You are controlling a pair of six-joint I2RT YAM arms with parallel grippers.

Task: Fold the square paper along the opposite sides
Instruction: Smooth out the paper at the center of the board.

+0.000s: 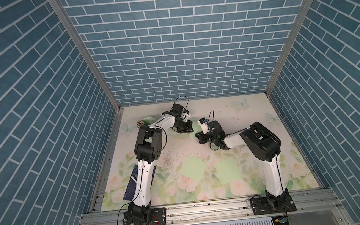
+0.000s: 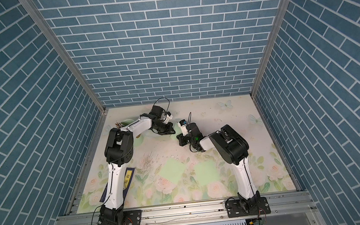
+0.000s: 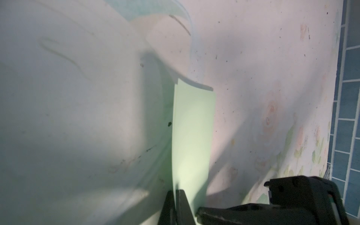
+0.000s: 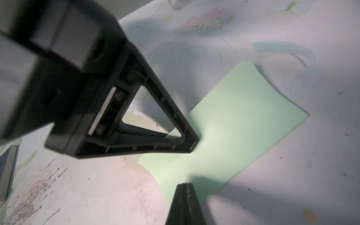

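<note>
While both arms are reaching toward the back middle of the floral worktop (image 1: 253, 115), here's how things are sitting, going left to right. A dark blue book (image 2: 128, 179) is lying under the left arm. The left gripper (image 3: 176, 191) is pinching one edge of the pale green paper (image 4: 233, 124), its fingers (image 3: 184, 206) pressed together on the sheet, which is curling up off the surface there. In the right wrist view that gripper's tip (image 4: 191, 145) is sitting on the paper. The right gripper (image 4: 185, 185) is hanging right at the paper's opposite edge with fingers pressed together; can't tell if they're actually gripping it. Nearer the front, two more green squares (image 1: 193, 168) (image 1: 228, 171) are lying flat between the arms.
</note>
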